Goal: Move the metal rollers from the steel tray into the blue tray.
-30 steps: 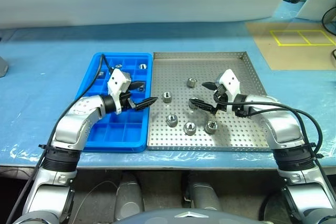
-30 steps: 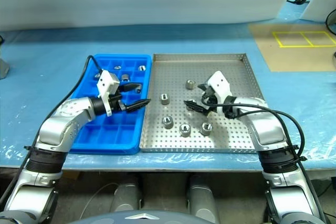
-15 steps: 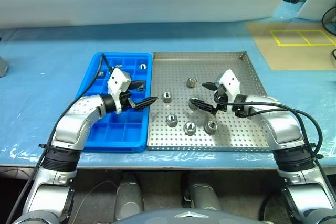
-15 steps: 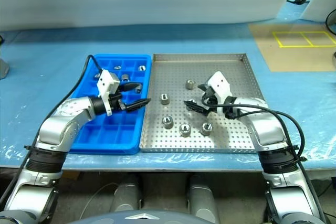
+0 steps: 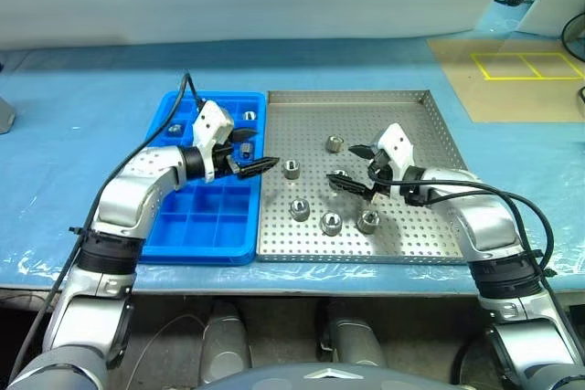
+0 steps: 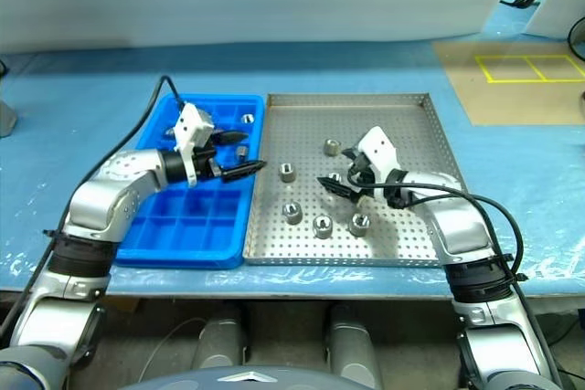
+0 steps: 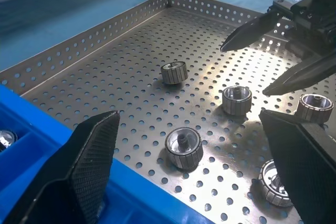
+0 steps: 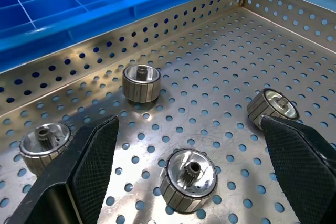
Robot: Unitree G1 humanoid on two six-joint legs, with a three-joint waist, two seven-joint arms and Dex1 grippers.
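A long table [image 5: 82, 107] covered with a light blue sheet is filling most of the scene, with a pale wall running behind it and a brown patch marked with yellow tape [image 5: 526, 64] lying on the table at the far right. The blue tray [image 5: 206, 226] and the steel tray [image 5: 411, 226] are sitting side by side, touching along one edge, blue on the left. Six metal rollers [image 5: 330, 222] are resting on the perforated floor of the steel tray: one toward the back, one close to the blue tray, one partly hidden under the right gripper, and three in a loose row nearer the front. A few more rollers are lying in the far compartments of the blue tray. The left gripper [image 5: 249, 152] is hovering over the right edge of the blue tray, its fingers spread wide with nothing between them, pointing toward the steel tray. The right gripper [image 5: 351, 166] is hanging over the middle of the steel tray, fingers likewise spread wide and carrying nothing, with one roller sitting just below, between its fingertips, untouched.
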